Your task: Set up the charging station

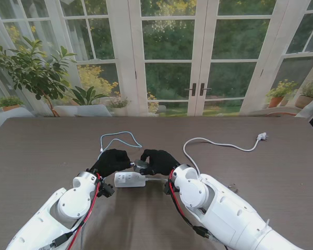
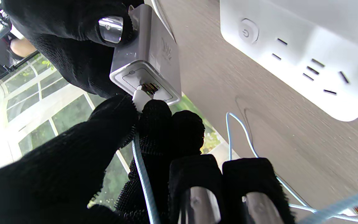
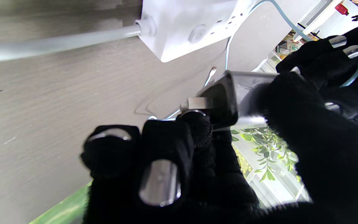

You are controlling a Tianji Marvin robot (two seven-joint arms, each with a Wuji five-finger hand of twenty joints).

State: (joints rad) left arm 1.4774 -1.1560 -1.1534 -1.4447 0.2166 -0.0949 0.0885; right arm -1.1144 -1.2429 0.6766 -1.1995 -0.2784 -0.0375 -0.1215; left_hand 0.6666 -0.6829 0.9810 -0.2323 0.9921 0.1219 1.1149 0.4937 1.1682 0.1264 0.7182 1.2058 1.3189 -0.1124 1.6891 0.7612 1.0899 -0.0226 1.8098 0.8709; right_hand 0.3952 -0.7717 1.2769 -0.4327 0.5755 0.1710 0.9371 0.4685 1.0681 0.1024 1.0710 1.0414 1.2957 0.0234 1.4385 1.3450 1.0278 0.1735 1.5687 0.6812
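Both of your hands meet above the bench [image 1: 41, 151], just beyond the white power strip [image 1: 129, 180] lying flat on it. Your right hand [image 1: 159, 161] is clenched around the silver charger block [image 2: 148, 62], holding it off the surface, while your left hand [image 1: 112, 161] pinches the white plug [image 2: 140, 99] of the pale blue cable [image 1: 120, 136] right at the block's port. That cable loops across the bench farther from you.
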